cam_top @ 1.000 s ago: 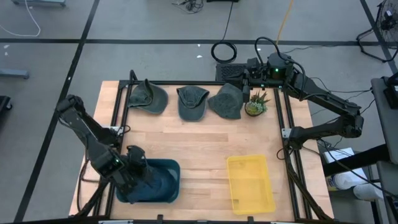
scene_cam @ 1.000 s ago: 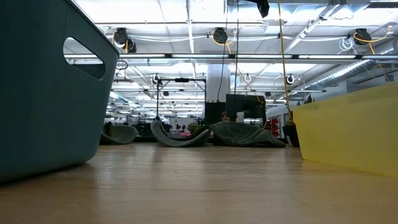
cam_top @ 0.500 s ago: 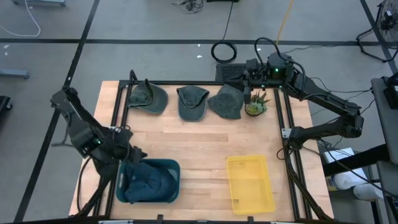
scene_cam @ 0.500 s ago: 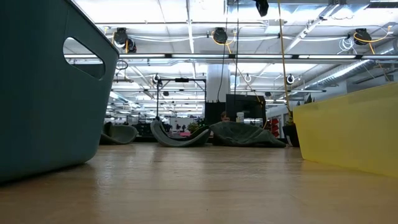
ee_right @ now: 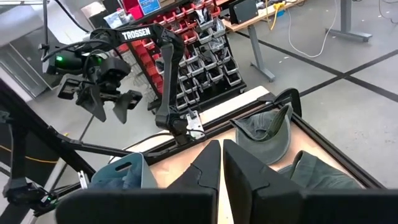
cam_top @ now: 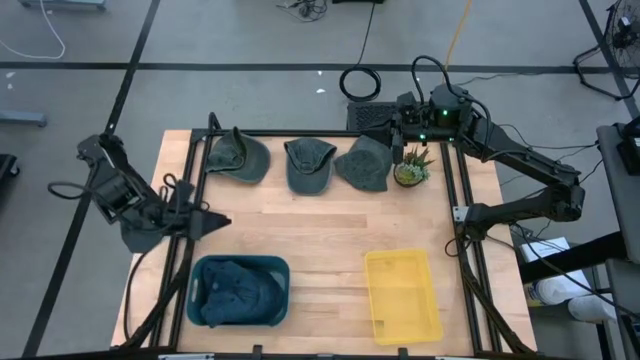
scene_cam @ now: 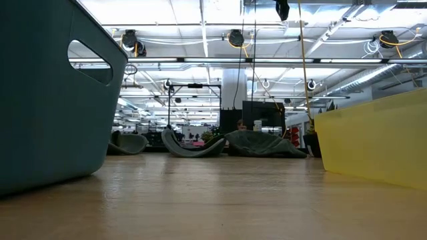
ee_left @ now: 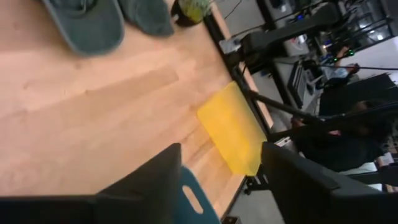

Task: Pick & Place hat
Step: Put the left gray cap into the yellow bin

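A dark blue hat (cam_top: pixel 236 294) lies crumpled inside the teal bin (cam_top: pixel 284 272) at the table's near left. Three grey-green hats (cam_top: pixel 238 156) (cam_top: pixel 308 164) (cam_top: pixel 365 163) lie in a row on the wood along the far edge. My left gripper (cam_top: pixel 213 221) hovers open above the table, just beyond the bin's far left corner, pointing toward the right edge and a little downward; nothing is between its fingers (ee_left: pixel 158 171). My right gripper (ee_right: pixel 221 147) is shut and empty, held high over the far right corner near the third hat.
A yellow bin (cam_top: pixel 402 296) stands at the near right, with bare wood between it and the teal bin. A small potted plant (cam_top: pixel 411 171) sits at the far right beside the hats. A black frame rail (cam_top: pixel 192 190) runs along the table's sides.
My left gripper has risen out of the teal bin and drawn back toward the table's left and far edges, tipping from steeply downward to a shallower slant. The dark blue hat has stayed in the bin and now shows uncovered.
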Controlling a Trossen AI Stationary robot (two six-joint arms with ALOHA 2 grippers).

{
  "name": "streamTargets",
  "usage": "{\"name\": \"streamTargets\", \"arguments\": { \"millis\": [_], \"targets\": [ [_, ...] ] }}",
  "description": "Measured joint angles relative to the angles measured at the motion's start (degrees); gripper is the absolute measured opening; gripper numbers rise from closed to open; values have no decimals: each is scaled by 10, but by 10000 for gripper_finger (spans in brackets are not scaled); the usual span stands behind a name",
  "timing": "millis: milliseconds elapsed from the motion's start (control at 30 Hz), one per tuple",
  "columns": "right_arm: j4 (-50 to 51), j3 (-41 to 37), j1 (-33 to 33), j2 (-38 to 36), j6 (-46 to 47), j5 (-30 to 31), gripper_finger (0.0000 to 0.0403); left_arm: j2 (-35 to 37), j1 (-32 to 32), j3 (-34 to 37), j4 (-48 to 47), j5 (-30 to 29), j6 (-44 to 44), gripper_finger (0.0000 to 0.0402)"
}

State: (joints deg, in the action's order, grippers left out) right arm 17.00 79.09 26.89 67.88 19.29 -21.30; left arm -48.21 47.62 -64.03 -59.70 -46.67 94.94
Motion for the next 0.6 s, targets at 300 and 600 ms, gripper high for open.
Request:
{"name": "streamTargets", "arguments": {
  "millis": [300,600],
  "targets": [
    [0,0,0,0,18,0,6,2,0,0,37,-184,-246,339],
    [0,0,0,0,69,0,6,-5,-115,0,339,-168,-828,396]
  ]
}}
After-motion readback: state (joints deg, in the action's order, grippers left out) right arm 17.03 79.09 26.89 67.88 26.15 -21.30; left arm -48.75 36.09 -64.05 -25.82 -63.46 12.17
